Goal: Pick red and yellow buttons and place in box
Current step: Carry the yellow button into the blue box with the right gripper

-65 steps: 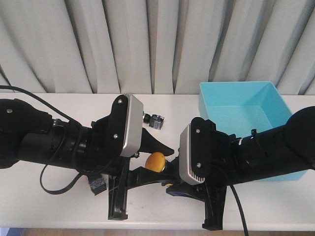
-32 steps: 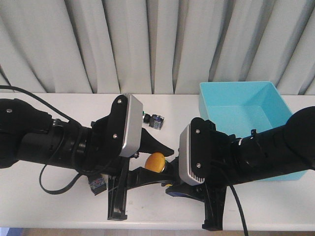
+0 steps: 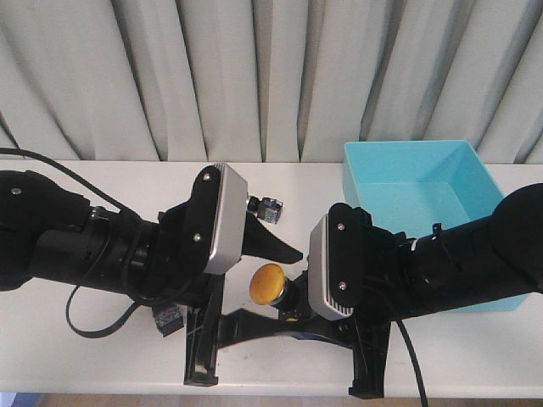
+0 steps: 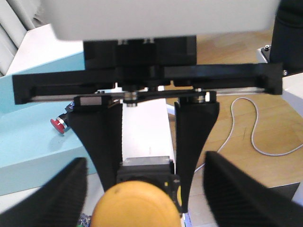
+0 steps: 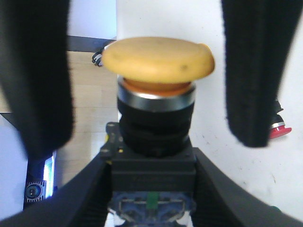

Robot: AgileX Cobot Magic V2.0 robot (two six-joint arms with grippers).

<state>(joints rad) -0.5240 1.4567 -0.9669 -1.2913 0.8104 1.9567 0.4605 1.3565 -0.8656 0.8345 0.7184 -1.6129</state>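
White table (image 3: 102,339), grey curtain (image 3: 254,76) behind. Yellow button (image 3: 270,282): held in my right gripper (image 5: 151,156), pinched at its black body; left gripper (image 4: 147,142) spread wide around it. Next, I judge: carry it to the box (image 3: 424,182).

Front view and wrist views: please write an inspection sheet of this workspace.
Surface: white table.
Job's things: yellow button held between the arms; red button lying on the table; box at right rear.
Clutter: small switch behind the left arm; second switch beneath it.
Grippers: left gripper open, either side of the yellow cap; right gripper shut on its body.
Cables: black cable under left arm; white cable on floor.
Surroundings: grey curtain.
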